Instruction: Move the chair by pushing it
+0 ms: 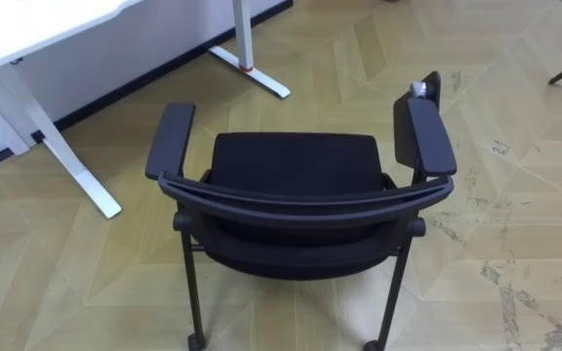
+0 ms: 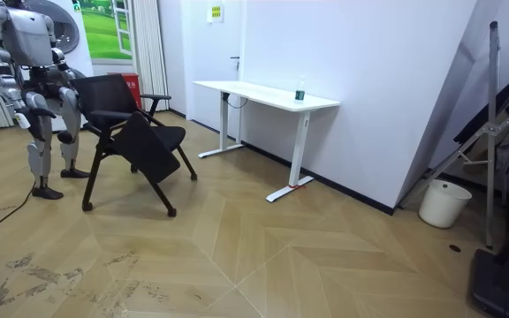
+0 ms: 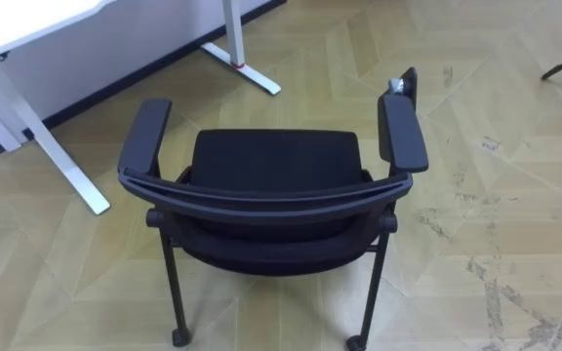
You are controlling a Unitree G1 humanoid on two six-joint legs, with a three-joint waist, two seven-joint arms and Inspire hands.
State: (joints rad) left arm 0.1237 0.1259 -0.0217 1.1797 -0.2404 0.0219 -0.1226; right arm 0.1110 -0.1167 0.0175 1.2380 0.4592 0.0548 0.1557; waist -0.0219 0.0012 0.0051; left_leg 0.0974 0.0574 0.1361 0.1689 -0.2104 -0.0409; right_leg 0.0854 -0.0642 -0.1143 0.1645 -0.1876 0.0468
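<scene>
Chair (image 1: 296, 161) stands on the wood floor (image 1: 515, 224) right in front of the robot, with its backrest (image 1: 301, 203) nearest. A good push probably needs both hands (image 2: 25, 117) flat and even on that top rail, steering straight past the white tabletop (image 2: 263, 93). The hands are spread; whether they are touching anything, I cannot tell.

Cut off at the eye views' upper left: white desk (image 1: 22, 34), most of its top out of frame. Hidden beneath the seat of the chair (image 1: 296, 166): front legs. Visible in the room view: bottle (image 2: 300, 93) standing on the desktop.
</scene>
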